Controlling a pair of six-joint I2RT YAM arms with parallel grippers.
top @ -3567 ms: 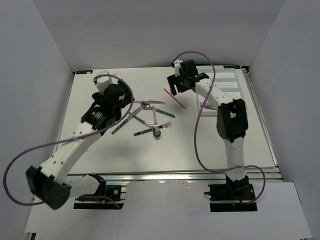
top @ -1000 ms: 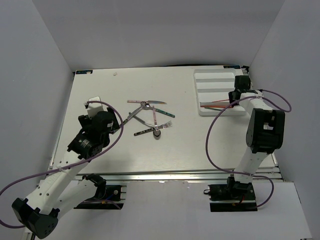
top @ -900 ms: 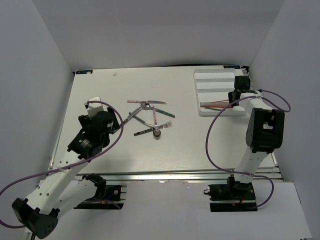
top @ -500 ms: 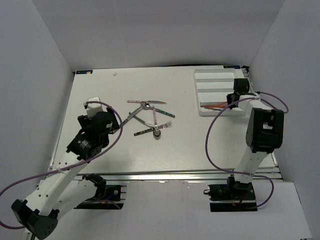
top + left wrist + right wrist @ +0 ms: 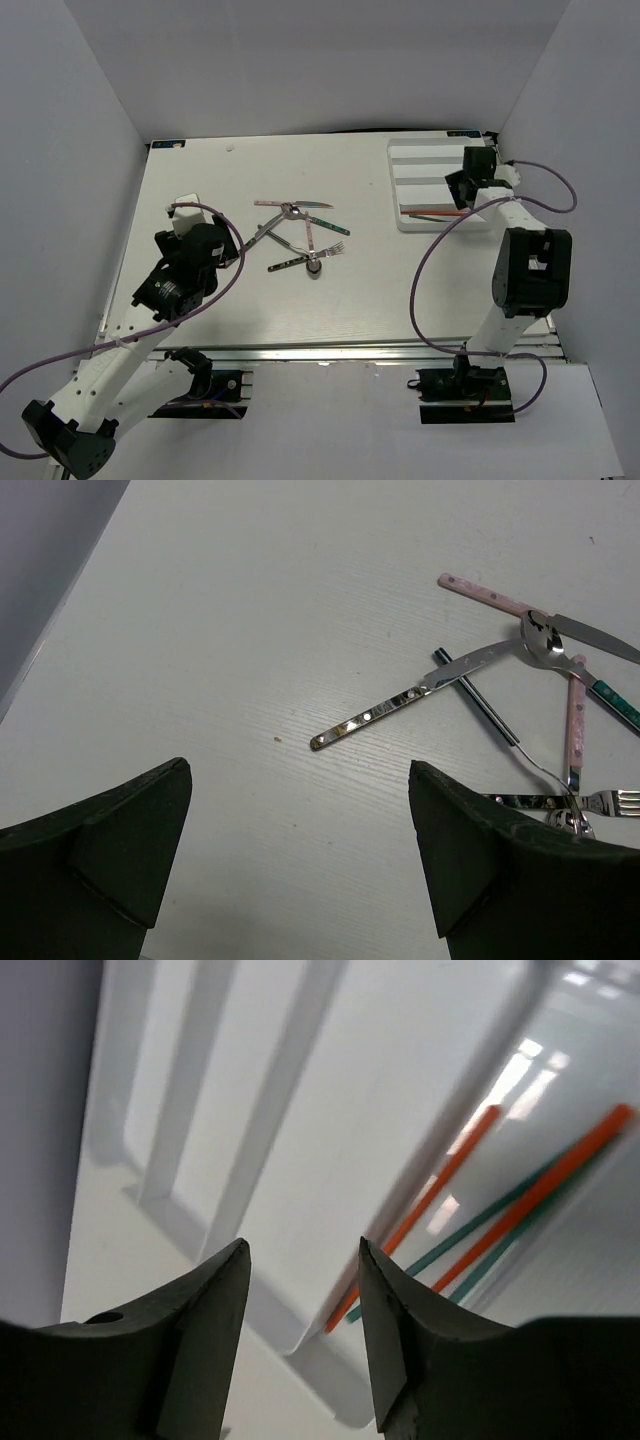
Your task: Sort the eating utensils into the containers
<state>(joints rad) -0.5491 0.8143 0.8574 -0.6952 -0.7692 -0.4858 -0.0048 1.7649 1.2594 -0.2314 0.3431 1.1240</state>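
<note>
Right gripper hangs over the white cutlery tray. Jaws partly apart, empty, touching nothing. Orange sticks and a green stick lie in the tray compartment nearest the arm bases. Left gripper has jaws spread wide, empty, above the table. Metal cutlery lies heaped mid-table.

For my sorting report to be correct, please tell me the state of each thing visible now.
Left tool: open, empty, above the table.
Right tool: open, empty, above the tray.
Tray: holds sticks in its nearest compartment.
Orange and green sticks: lying in the tray.
Metal utensils: unsorted, crossed on the table.
</note>
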